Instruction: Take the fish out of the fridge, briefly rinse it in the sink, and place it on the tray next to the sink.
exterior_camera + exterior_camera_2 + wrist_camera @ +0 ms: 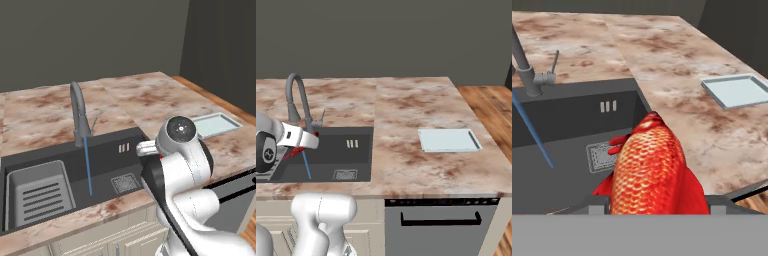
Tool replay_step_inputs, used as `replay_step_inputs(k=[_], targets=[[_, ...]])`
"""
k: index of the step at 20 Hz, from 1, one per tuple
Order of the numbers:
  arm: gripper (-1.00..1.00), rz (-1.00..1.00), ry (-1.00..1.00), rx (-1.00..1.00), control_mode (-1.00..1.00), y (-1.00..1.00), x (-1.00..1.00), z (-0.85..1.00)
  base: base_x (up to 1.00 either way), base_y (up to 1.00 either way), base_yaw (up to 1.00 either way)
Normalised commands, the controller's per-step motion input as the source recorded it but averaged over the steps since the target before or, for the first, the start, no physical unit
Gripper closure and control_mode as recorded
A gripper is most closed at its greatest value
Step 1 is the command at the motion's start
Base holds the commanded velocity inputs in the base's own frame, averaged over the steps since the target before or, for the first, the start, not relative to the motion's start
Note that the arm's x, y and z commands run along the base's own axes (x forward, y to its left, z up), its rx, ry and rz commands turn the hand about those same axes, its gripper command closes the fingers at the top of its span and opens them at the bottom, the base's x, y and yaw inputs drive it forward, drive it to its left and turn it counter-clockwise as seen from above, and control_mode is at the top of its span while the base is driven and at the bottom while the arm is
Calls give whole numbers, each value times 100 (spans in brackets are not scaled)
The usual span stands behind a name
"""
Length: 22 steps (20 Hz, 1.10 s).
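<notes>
- The tabletop (416, 105), brown marbled stone, is seen across the middle of all three views, with a dark dishwasher front (438, 220) below it at the lower right of the right base view.
- The sink (107, 157), a dark charcoal basin, is set into the stone at the lower left of the left base view; a grey slotted basket (40, 192) sits in its left part and a square drain grate (125, 183) lies on its floor.
- The tap (78, 112) is arched over the basin, and a thin blue stream of water (88, 167) is seen falling from it to the sink floor (so the water is running).
- The tray (448, 140), pale blue-grey and bare, lies flat on the stone right of centre in the right base view, well apart from the basin.
- The fish (649, 172) is held in the tool (304, 141): its red-orange scaled body rises from the bottom centre of the hand view, above the right part of the basin, near the stream but not seen to touch it.
- The tool is clamped on the fish, whose red is glimpsed beneath the hand at the left edge of the right base view.
- The rinsing step is judged to be in hand; the placing is not yet done.
- Next, the fish would have to be carried up over the sink's right rim, across the stone, and lowered flat inside the tray's rim before being released.
</notes>
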Motion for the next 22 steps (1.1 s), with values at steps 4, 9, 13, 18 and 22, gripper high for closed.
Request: replay_step_inputs(k=[4,9,13,18,22], targets=[[100,-3,-1,0,-100,-43,-51,-3,0,0,0],[100,0,0,0,100,0,0,0,-16,-98,-4],[100,0,0,0,100,0,0,0,2,-100,-1],[100,0,0,0,100,0,0,0,28,-100,0],[100,0,0,0,100,0,0,0,36,-88,0]])
